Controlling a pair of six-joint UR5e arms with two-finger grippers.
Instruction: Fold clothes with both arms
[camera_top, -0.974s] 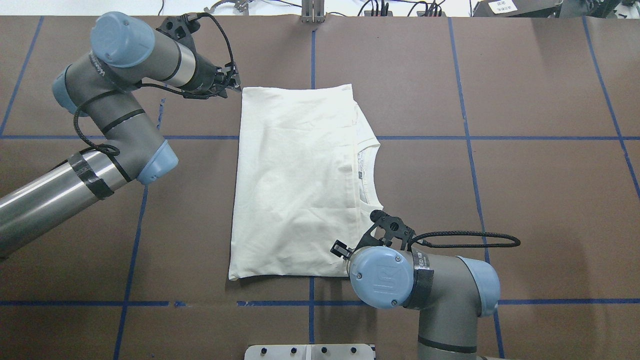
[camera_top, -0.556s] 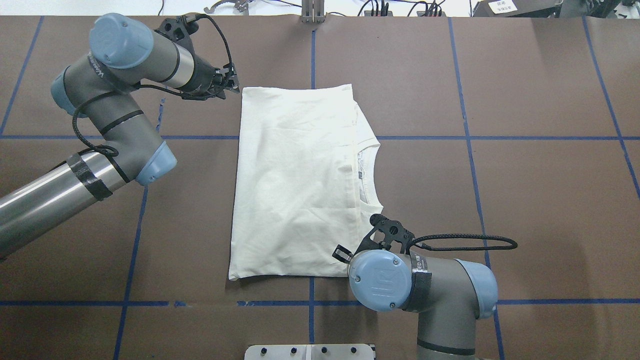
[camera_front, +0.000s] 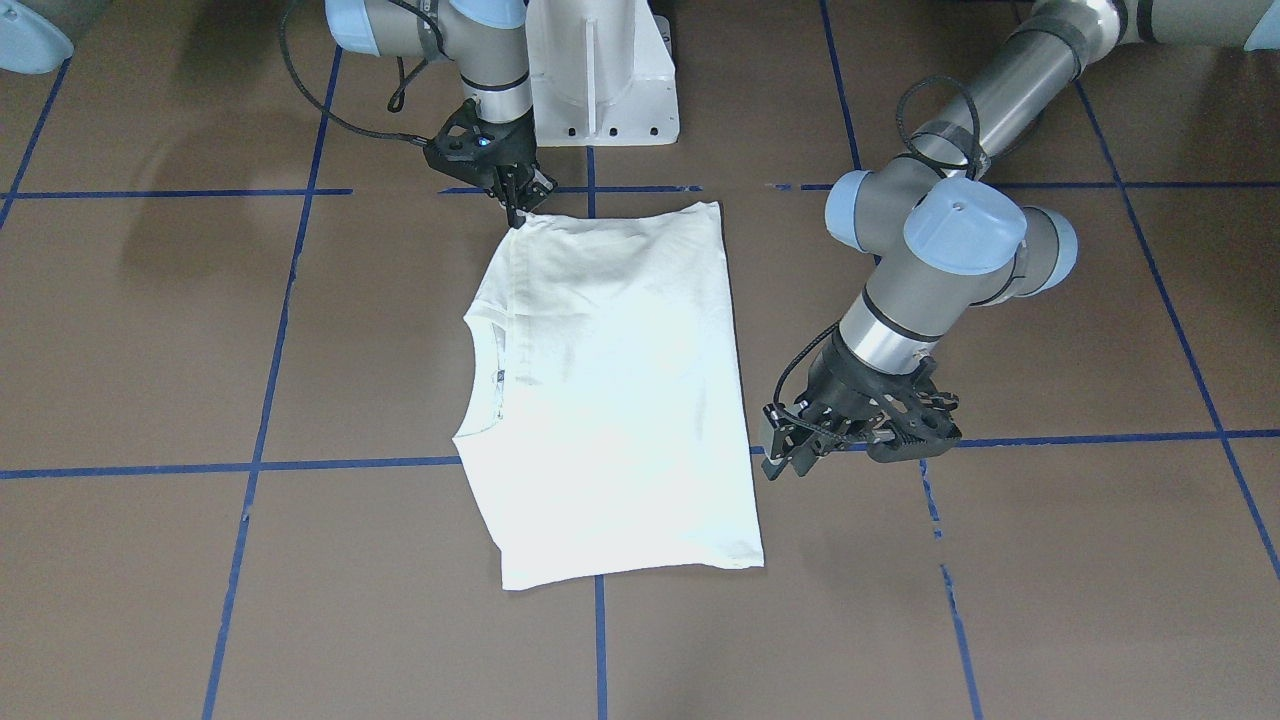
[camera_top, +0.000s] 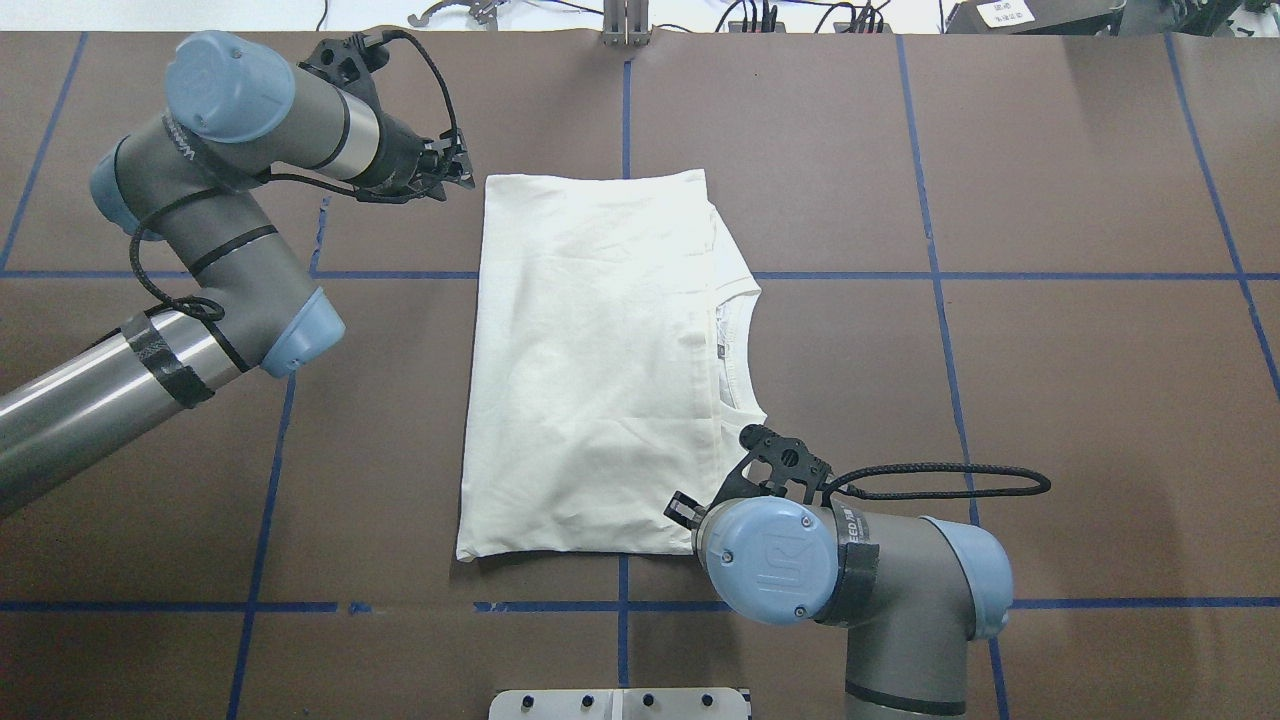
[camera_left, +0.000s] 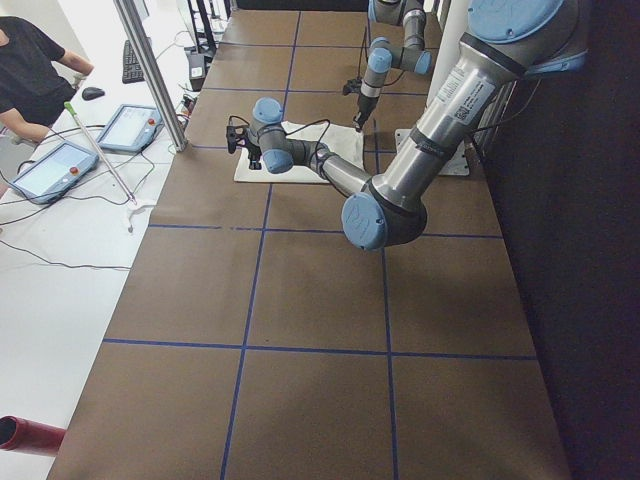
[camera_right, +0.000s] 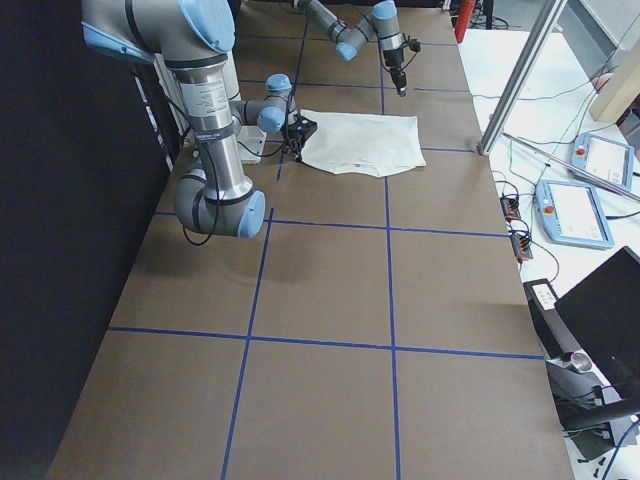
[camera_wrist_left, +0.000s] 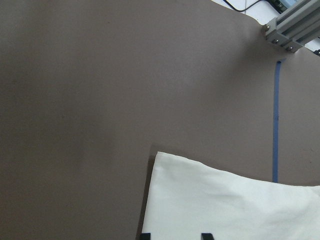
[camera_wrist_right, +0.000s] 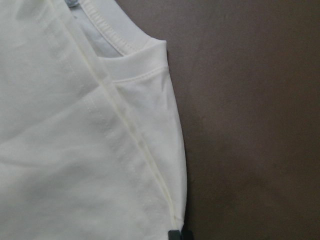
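Observation:
The cream shirt (camera_top: 590, 360) lies folded flat on the brown table, plain side up; the cat graphic is hidden. Its ribbed neckline (camera_top: 735, 345) faces the overhead view's right. My left gripper (camera_top: 465, 168) hovers just off the shirt's far left corner. In the left wrist view (camera_wrist_left: 174, 236) its jaws are open, with the shirt corner (camera_wrist_left: 165, 165) ahead of them. My right gripper (camera_front: 517, 213) stands at the shirt's near right shoulder corner. In the right wrist view (camera_wrist_right: 181, 235) its tips are together on the shirt's edge (camera_wrist_right: 175, 165). My right wrist hides it in the overhead view.
The white pedestal (camera_front: 600, 80) stands behind the right gripper. Blue tape lines (camera_top: 930, 275) cross the table. A metal plate (camera_top: 620, 703) sits at the near edge and a post (camera_top: 625, 25) at the far edge. An operator (camera_left: 30, 70) and pendants (camera_left: 60, 165) are beyond the far side.
My left gripper has barely moved and still hovers just off the shirt's far left corner. My right arm has barely shifted. The shirt has not moved.

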